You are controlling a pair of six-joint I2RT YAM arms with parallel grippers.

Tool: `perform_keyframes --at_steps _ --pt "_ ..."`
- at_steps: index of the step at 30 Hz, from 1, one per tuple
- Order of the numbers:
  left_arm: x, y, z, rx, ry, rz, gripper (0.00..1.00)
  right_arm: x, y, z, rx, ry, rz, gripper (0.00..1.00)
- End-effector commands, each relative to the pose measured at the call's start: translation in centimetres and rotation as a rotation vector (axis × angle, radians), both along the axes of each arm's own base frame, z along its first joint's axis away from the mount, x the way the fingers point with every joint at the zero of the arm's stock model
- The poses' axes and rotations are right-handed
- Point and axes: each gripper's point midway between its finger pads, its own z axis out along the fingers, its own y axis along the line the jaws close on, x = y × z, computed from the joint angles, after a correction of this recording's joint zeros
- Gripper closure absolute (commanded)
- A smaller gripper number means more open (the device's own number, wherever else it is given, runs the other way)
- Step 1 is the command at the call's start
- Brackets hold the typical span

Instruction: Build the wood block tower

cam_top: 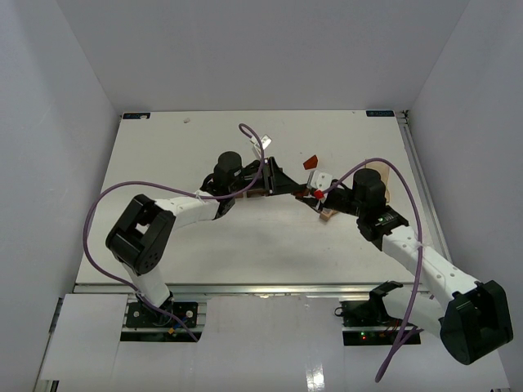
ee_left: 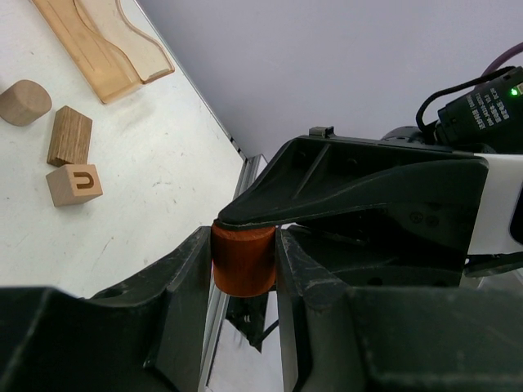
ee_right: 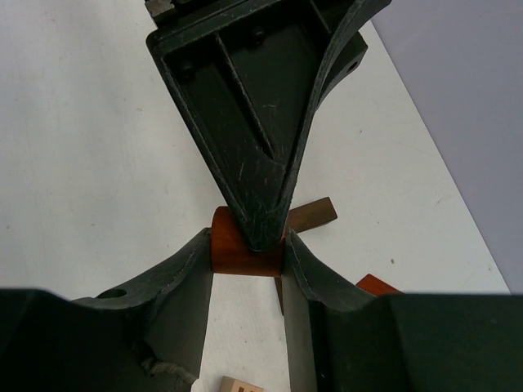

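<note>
A reddish-brown cylinder (ee_left: pixel 243 260) is held above the table by both grippers at once. In the left wrist view my left gripper (ee_left: pixel 243 245) is shut on its sides, with a finger of the right gripper (ee_left: pixel 351 188) lying across its top. In the right wrist view my right gripper (ee_right: pixel 248 245) presses on the cylinder (ee_right: pixel 233 253) from both sides, and a left finger (ee_right: pixel 253 122) reaches down over it. From above, the two grippers meet at the cylinder (cam_top: pixel 314 194) in mid-table. Loose blocks lie below: a dark brown block (ee_right: pixel 312 215) and a reddish block (ee_right: pixel 377 285).
A tan cube marked U (ee_left: pixel 73 184), a dark brown block (ee_left: pixel 69 135) and a rounded tan block (ee_left: pixel 24 102) lie on the table near the pale wooden slab (ee_left: pixel 106 41). A reddish wedge (cam_top: pixel 310 162) lies behind the grippers. The table's right rail (cam_top: pixel 421 180) runs close by.
</note>
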Motion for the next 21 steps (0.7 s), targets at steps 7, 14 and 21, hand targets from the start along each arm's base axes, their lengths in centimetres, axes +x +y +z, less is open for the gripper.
perform_keyframes --at_steps 7,14,21 --pt "0.5 0.1 2.7 -0.025 -0.073 0.020 0.44 0.2 0.3 2.3 0.019 -0.044 0.005 0.88" --pt "2.8 2.3 4.2 0.011 -0.141 0.136 0.16 -1.0 -0.8 1.2 -0.015 -0.016 -0.006 0.92" --pt "4.9 7.8 4.5 0.154 -0.288 0.276 0.12 -1.1 -3.6 -1.5 -0.073 0.068 -0.117 0.92"
